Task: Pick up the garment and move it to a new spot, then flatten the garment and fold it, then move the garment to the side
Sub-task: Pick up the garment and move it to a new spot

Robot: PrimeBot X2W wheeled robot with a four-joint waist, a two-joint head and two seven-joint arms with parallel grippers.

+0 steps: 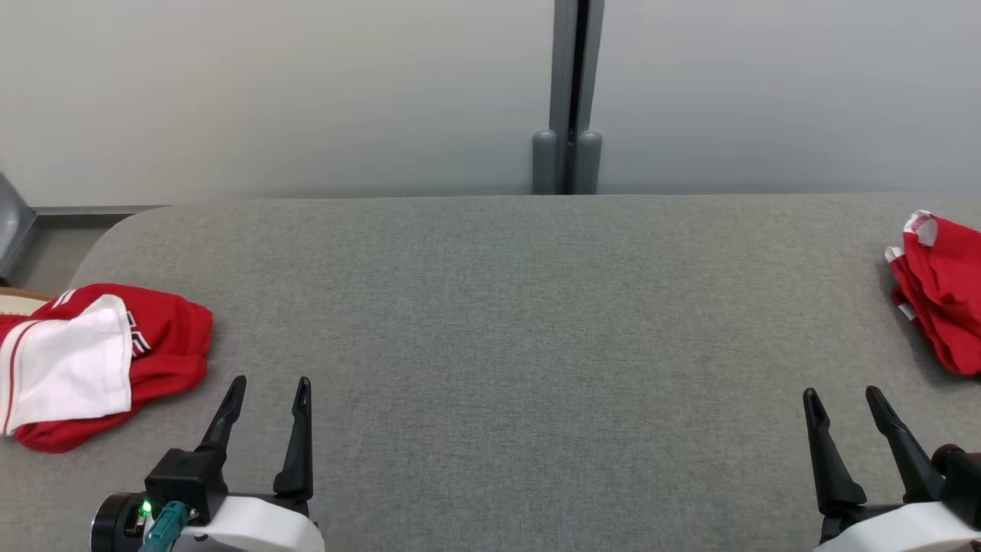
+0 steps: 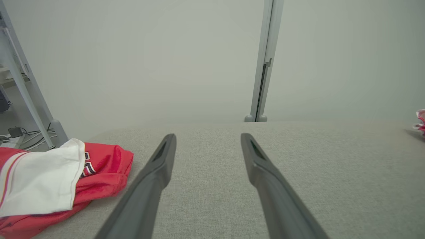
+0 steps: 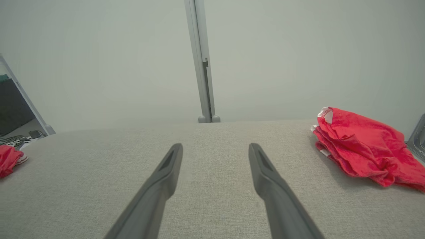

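The garment (image 1: pixel 165 341) lies crumpled at the left end of the grey fabric-covered table (image 1: pixel 521 322). It is red with a white sleeve folded over it and a bit of dark lettering showing; in the left wrist view the garment (image 2: pixel 106 166) sits left of the fingers, and the right wrist view shows a red edge of the garment (image 3: pixel 8 159) far left. My left gripper (image 1: pixel 271 381) (image 2: pixel 208 136) hovers open just right of it, apart from it. Near the table's right front, my right gripper (image 1: pixel 842 392) (image 3: pixel 215 145) is open and holds nothing.
A folded red-and-white cloth lies at the table's right end, beyond my right gripper. A grey post (image 1: pixel 569 100) stands against the pale wall behind the table. The table's far left corner is rounded, with a metal frame (image 2: pixel 20 83) and cables beyond it.
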